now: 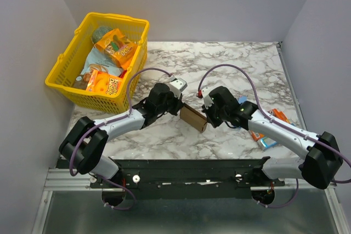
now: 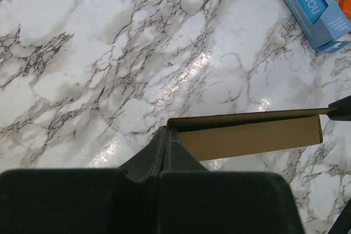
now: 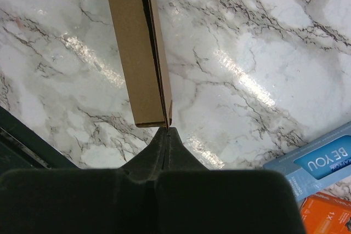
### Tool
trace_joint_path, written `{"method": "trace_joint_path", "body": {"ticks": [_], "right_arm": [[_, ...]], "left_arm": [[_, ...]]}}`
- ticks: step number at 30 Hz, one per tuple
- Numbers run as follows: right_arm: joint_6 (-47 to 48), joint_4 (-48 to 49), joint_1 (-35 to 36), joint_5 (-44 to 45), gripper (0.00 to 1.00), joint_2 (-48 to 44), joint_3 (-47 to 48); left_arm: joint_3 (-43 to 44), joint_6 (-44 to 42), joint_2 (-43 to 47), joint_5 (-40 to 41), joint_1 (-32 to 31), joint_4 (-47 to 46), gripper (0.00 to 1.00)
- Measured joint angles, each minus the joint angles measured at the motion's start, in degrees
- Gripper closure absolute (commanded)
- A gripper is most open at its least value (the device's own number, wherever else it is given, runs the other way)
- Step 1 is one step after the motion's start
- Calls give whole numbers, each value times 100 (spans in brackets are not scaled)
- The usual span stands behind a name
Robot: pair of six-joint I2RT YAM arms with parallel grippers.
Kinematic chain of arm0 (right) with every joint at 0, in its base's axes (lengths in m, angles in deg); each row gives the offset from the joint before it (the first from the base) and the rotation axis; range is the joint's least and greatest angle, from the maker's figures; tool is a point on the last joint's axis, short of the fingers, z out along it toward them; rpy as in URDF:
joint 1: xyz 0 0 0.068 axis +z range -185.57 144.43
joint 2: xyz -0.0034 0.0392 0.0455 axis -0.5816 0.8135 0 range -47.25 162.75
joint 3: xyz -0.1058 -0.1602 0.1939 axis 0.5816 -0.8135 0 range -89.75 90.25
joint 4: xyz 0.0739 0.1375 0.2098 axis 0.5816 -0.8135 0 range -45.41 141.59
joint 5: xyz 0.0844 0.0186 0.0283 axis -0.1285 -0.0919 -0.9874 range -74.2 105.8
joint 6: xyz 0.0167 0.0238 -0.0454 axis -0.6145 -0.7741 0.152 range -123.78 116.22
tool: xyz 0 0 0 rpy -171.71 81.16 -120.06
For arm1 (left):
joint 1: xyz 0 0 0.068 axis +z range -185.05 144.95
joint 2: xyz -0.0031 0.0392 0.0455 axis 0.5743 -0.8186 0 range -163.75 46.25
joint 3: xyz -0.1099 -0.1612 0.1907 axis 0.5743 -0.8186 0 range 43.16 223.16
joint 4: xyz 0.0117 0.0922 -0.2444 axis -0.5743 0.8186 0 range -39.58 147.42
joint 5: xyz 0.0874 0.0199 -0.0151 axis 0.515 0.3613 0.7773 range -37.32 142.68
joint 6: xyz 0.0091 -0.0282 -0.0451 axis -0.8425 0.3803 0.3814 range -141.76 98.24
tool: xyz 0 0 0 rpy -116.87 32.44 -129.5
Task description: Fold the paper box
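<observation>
A: Item one?

B: Paper box (image 1: 193, 117): plain brown cardboard, unprinted, a slim flat rectangle. It sits over the middle of the white marble-patterned table (image 1: 236, 61), somewhat toward the near edge, between the two arms. I cannot tell whether its underside touches the table.

A: Item two, left gripper?

B: Left gripper (image 2: 166, 132): black fingers pressed together, pinching the box's left corner. In its wrist view the box (image 2: 249, 135) runs off to the right from the fingertips, one open edge showing along the top.

A: Right gripper?

B: Right gripper (image 3: 167, 131): fingers likewise closed tight, clamped on the thin cardboard at the box's right end. In its wrist view the box (image 3: 140, 53) runs straight away from the tips, seen along its narrow side.

A: Other stock on the table?

B: Slim blue packet (image 1: 267, 142), printed "BE YOU", lying flat near the right edge, partly under the right arm. Orange printed packet (image 1: 279, 116) just beside it, on its right. Both are well apart from the box.

A: Anything at the left?

B: Yellow plastic basket (image 1: 112, 19) with an open-lattice wall, at the far left corner, overhanging the table's left edge. It holds several snack packets, mostly orange, and some pale blue wrapping.
</observation>
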Motion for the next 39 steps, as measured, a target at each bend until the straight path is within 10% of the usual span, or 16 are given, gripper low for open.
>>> {"method": "trace_joint_path", "body": {"ticks": [39], "right_arm": [[-7,7,63,479,99,33,0]], "left_arm": [[-1091,1130,365,144,0,-1283,100]]}}
